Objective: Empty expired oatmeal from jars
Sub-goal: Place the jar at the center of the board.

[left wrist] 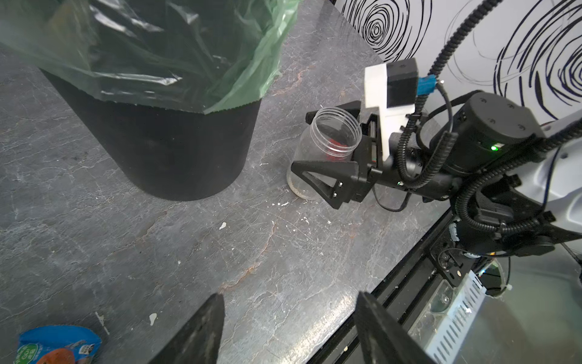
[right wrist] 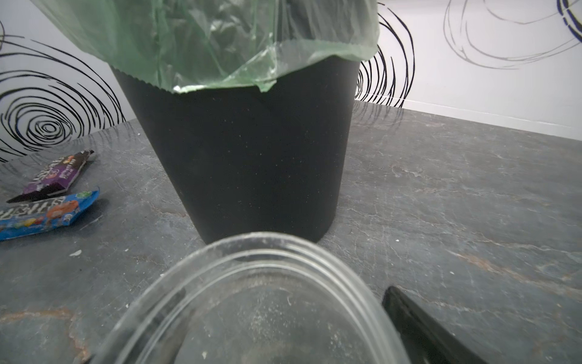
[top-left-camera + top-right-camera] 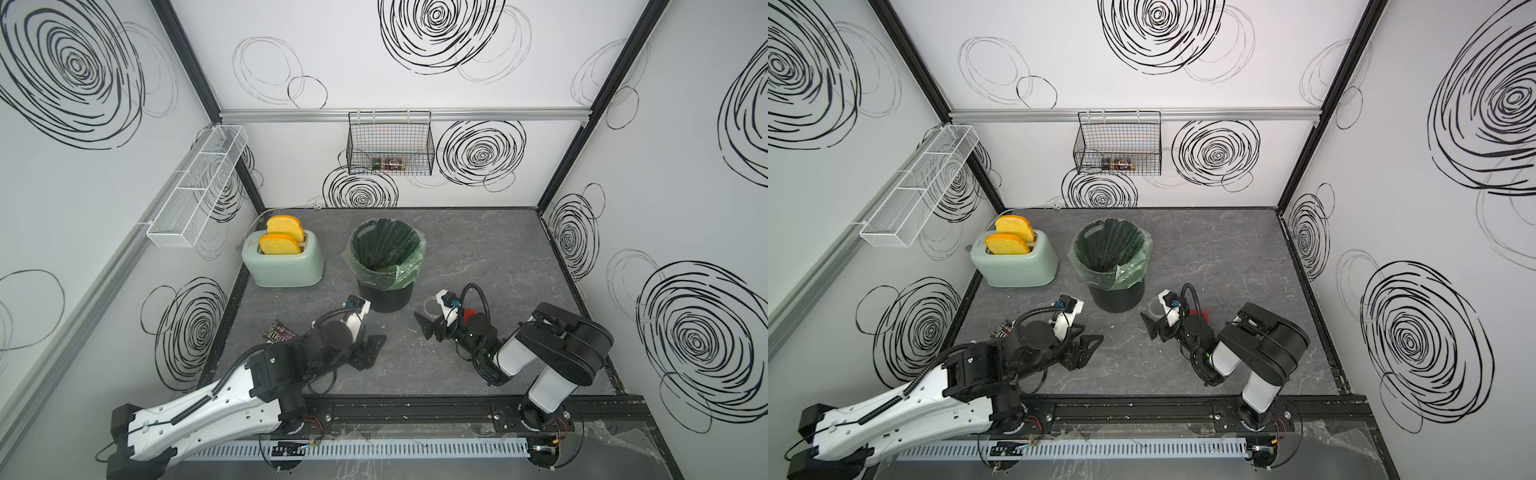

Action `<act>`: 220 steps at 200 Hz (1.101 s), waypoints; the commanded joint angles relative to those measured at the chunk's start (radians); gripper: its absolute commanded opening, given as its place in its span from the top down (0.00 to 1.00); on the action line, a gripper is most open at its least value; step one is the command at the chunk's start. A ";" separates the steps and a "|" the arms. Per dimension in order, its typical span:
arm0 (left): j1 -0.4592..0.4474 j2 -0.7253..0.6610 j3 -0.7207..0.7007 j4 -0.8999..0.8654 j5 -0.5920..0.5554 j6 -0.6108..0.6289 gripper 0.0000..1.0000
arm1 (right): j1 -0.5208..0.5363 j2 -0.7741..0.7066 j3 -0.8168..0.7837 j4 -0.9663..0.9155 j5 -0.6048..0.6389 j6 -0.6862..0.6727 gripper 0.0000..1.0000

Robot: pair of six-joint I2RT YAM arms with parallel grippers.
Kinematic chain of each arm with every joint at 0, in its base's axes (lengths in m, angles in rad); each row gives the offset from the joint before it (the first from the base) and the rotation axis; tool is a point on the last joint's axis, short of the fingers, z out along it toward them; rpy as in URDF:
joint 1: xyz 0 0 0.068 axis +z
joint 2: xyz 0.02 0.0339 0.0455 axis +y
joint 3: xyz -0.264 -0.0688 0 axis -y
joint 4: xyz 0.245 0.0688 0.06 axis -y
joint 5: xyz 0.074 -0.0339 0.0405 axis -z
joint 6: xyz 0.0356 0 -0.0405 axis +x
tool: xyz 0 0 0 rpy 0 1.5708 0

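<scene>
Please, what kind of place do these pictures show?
Probably a mock kitchen counter inside a robot test booth: a mint-green toaster holding two bread slices, a black bin with a green liner, and a black wire basket hung on the swirl-printed back wall.

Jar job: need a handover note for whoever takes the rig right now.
Left claw: open, empty, over the table in front of the bin.
Right claw: open, jaws either side of the jar, which stands upright on the table beside the bin.
Red lid: off, lying by the right arm's wrist.
Done: jar uncapped and emptied, bar a thin oatmeal residue at its bottom. What lies in the bin can't be seen clearly.
Left: probably just back the right claw away from the jar.
</scene>
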 commanded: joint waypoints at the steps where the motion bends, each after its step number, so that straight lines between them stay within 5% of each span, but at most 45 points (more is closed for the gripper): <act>1: -0.003 0.002 0.008 0.028 -0.010 -0.014 0.29 | 0.006 -0.026 -0.004 -0.027 0.017 -0.011 0.02; 103: -0.005 0.012 0.027 0.023 -0.016 -0.019 0.28 | 0.027 -0.285 -0.069 -0.220 0.017 -0.010 0.02; 161: 0.011 -0.001 0.060 0.020 -0.067 0.022 0.23 | 0.038 -0.633 -0.063 -0.504 0.015 -0.011 0.02; 170: 0.032 -0.003 0.070 0.022 -0.073 0.035 0.16 | 0.036 -0.709 -0.046 -0.579 0.016 -0.020 0.02; 177: 0.054 -0.004 0.078 0.025 -0.072 0.044 0.01 | 0.036 -0.765 -0.032 -0.634 0.024 -0.029 0.02; 203: 0.198 -0.012 0.087 0.061 -0.027 0.095 0.04 | 0.009 -0.917 0.058 -0.821 0.134 -0.064 0.02; 220: 0.346 -0.015 0.093 0.110 0.018 0.134 0.04 | -0.106 -0.967 0.144 -0.932 0.102 -0.088 0.02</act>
